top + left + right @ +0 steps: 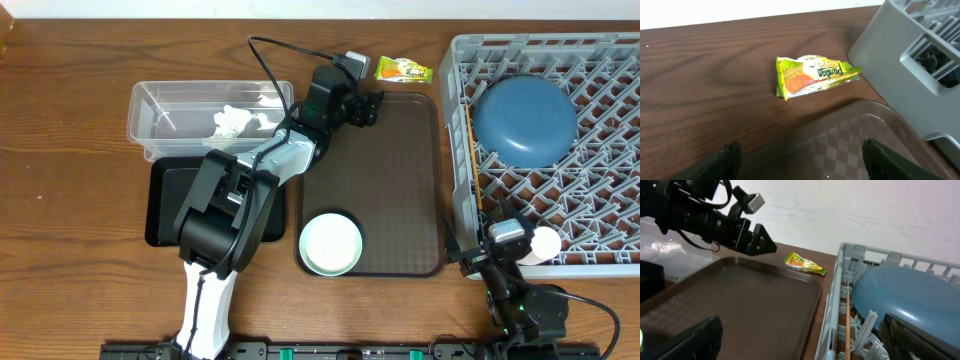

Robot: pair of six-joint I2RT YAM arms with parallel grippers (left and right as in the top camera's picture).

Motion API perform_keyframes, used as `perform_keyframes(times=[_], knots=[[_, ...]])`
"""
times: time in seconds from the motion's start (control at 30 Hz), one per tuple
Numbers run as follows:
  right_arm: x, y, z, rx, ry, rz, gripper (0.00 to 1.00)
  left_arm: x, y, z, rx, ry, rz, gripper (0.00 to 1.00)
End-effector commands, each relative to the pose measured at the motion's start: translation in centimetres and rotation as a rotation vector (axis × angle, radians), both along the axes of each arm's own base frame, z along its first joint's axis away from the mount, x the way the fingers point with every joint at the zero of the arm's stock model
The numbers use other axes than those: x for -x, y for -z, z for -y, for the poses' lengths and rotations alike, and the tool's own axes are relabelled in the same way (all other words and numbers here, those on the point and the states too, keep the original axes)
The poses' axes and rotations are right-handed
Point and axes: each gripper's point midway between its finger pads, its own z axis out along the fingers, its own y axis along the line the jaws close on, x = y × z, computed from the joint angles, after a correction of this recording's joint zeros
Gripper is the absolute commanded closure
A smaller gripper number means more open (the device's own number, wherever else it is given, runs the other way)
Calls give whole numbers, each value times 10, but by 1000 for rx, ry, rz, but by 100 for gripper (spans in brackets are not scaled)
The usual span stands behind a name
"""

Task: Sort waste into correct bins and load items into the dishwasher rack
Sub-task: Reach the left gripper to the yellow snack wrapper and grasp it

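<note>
The snack wrapper (815,76) lies just ahead of the spread, empty left end effector (800,150).

Wrapper (403,71) lies flat on worktop (70,150), just left of rack (452,90). Tissue (235,122) sits crumpled inside clear tub (140,100); black tray (160,215) adjoins it. Blue bowl (524,121) rests inverted in rack. Mint bowl (331,243) stands upright on brown tray (400,180).

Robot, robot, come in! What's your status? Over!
Left gripper open, empty, over brown tray edge. Right gripper open, at rack corner. Snack wrapper on table, just ahead of left. Nothing between.
</note>
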Motion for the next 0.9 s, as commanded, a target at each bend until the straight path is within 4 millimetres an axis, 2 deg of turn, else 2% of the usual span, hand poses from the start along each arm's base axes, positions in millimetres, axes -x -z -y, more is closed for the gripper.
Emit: perform_keyframes(times=[0.0, 0.1, 0.17, 0.37, 0.5, 0.63, 0.77, 0.87], knots=[[0, 1, 3, 10, 11, 5, 1, -7, -17, 4, 4, 13, 33, 21], [0, 1, 3, 10, 11, 5, 1, -2, -5, 1, -22, 14, -17, 21], [0, 1, 3, 10, 11, 5, 1, -2, -5, 1, -32, 20, -10, 21], [0, 1, 3, 10, 11, 5, 1, -5, -13, 4, -42, 35, 41, 20], [0, 1, 3, 10, 11, 5, 1, -14, -25, 2, -52, 11, 73, 20], [0, 1, 3, 10, 11, 5, 1, -16, -31, 5, -52, 17, 66, 19], [0, 1, 3, 10, 11, 5, 1, -13, -28, 5, -74, 21, 12, 18], [0, 1, 3, 10, 11, 5, 1, -16, -35, 6, -81, 22, -3, 17]])
